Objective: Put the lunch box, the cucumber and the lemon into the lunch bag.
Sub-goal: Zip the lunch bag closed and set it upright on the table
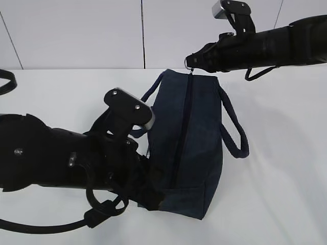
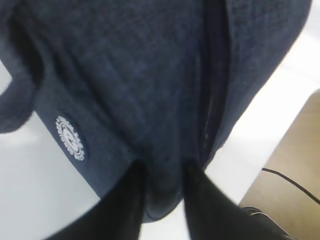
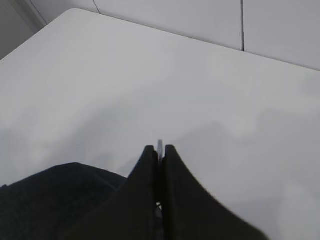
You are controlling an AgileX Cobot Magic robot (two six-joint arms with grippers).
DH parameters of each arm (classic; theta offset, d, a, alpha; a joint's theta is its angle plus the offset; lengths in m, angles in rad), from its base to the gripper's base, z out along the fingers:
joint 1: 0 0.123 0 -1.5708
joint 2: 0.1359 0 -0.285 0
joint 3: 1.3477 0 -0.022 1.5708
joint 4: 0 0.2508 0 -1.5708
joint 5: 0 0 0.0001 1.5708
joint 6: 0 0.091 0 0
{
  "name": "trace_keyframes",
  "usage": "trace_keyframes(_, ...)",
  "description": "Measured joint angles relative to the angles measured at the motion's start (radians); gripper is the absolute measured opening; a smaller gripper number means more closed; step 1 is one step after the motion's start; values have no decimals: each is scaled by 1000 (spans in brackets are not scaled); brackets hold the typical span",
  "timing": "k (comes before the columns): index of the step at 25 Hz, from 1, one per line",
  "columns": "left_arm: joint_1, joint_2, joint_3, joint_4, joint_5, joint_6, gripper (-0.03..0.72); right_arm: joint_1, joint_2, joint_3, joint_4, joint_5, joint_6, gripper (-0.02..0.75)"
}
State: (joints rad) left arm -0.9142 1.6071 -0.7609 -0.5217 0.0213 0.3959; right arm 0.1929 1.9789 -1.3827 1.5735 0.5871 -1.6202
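The dark navy lunch bag (image 1: 196,132) lies on the white table with its zipper (image 1: 183,127) running along the top. My left gripper (image 1: 150,196) is opening at a fold of fabric at the bag's near end; in the left wrist view (image 2: 165,172) fabric fills the gap between its fingers (image 2: 127,200). The bag's round white logo (image 2: 70,137) shows there. My right gripper (image 1: 194,61) is shut on the metal ring pull (image 1: 189,62) at the bag's far end; the ring's edge shows between the tips (image 3: 160,150). The lunch box, cucumber and lemon are out of view.
Two loop handles (image 1: 236,132) hang at the bag's sides. The white table (image 1: 276,194) ends at a wall behind. In the left wrist view the table edge (image 2: 270,150) borders brown floor with a cable (image 2: 290,182). A dark curved object (image 1: 6,81) sits at the far left.
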Motion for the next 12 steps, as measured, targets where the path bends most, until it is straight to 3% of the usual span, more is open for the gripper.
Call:
trace_keyframes(2,0,0,0,-18,6,0,322,0,0,0,0,13,2,6)
trace_keyframes(4,0,-6,0,-34,17,0,396,0,0,0,0,30,2,6)
trace_keyframes(8,7,-73,1,-56,52,0,433,0,0,0,-3,43,4,7)
trace_keyframes(12,82,-172,1,-111,123,0,438,0,0,0,-3,45,6,7)
